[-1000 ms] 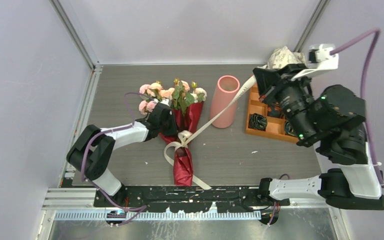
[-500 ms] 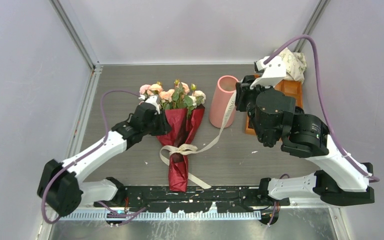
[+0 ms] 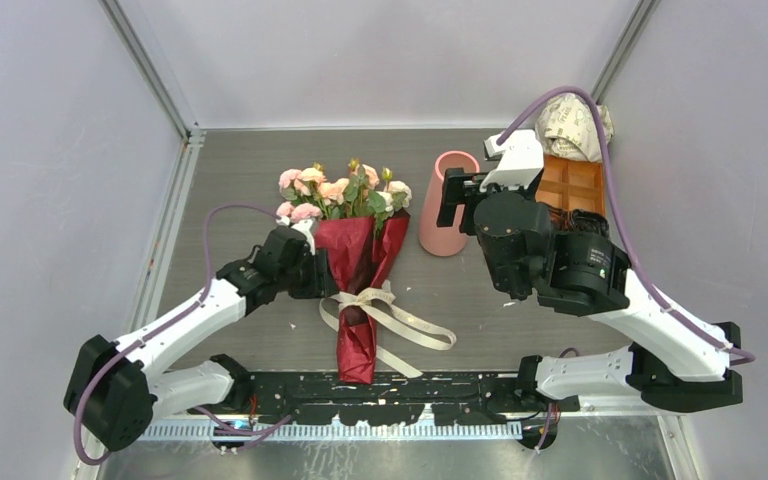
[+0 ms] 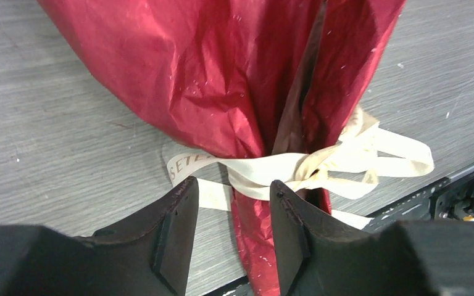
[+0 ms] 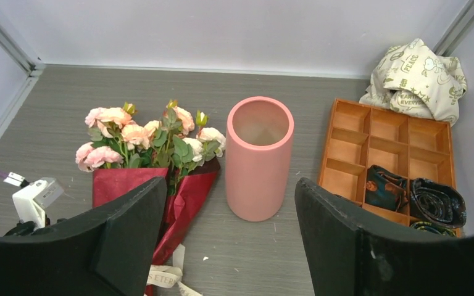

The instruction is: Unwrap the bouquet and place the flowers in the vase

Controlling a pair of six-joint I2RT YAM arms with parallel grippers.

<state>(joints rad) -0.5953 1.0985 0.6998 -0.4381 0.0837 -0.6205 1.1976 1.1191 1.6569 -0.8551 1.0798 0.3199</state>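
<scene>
The bouquet lies on the table, its dark red paper still wound at the neck by a loosened cream ribbon. The flowers point to the far side. My left gripper is open at the bouquet's left side; in the left wrist view one fingertip stands left of the paper neck and the other over it, at the ribbon, holding nothing. The pink vase stands upright to the right of the flowers. My right gripper hangs open higher than the vase, empty. The ribbon tails lie loose on the table.
An orange compartment tray with dark rolled items sits right of the vase. A crumpled white printed paper ball lies in the far right corner. Walls enclose three sides, and the black rail runs along the near edge.
The right gripper opened and let go of the ribbon, which fell onto the table right of the bouquet; that arm swung left to the vase. The left gripper opened wider and slid toward the ribbon.
</scene>
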